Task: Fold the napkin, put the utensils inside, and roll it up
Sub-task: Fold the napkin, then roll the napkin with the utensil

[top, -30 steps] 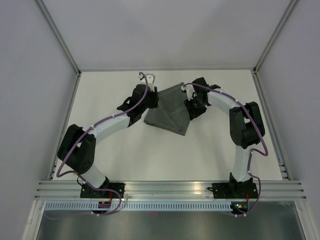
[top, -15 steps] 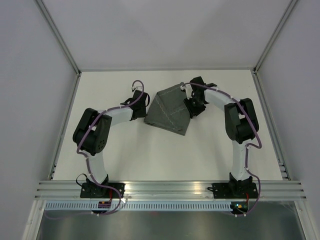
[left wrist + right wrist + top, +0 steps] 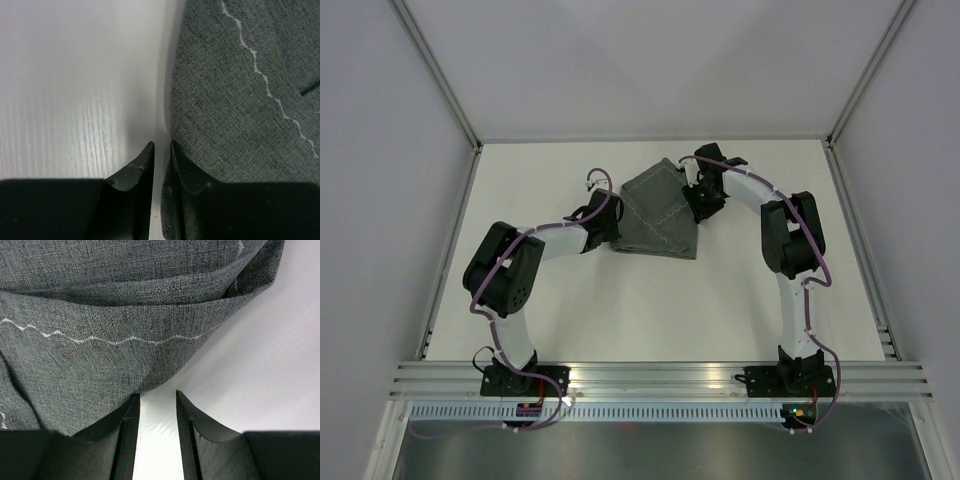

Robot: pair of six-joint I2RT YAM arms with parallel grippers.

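Note:
The dark grey napkin [image 3: 658, 215] lies folded at the table's far middle, a pale stitched line across it. My left gripper [image 3: 610, 222] is low at its left edge. In the left wrist view [image 3: 161, 145] the jaws stand a narrow gap apart, with bare table between them and the napkin's [image 3: 240, 100] edge beside the right finger. My right gripper [image 3: 698, 198] is at the napkin's far right edge. In the right wrist view [image 3: 157, 395] it is open over bare table, just short of a raised fold of the napkin [image 3: 100, 315]. The fork is out of view.
The white table [image 3: 650, 310] is walled by pale panels on the left, back and right. An aluminium rail [image 3: 660, 378] runs along the near edge by both arm bases.
My left gripper has come off the top of the napkin and dropped to its left edge, the arm folding back. My right gripper moved a little farther away. The napkin now lies flatter and squarer.

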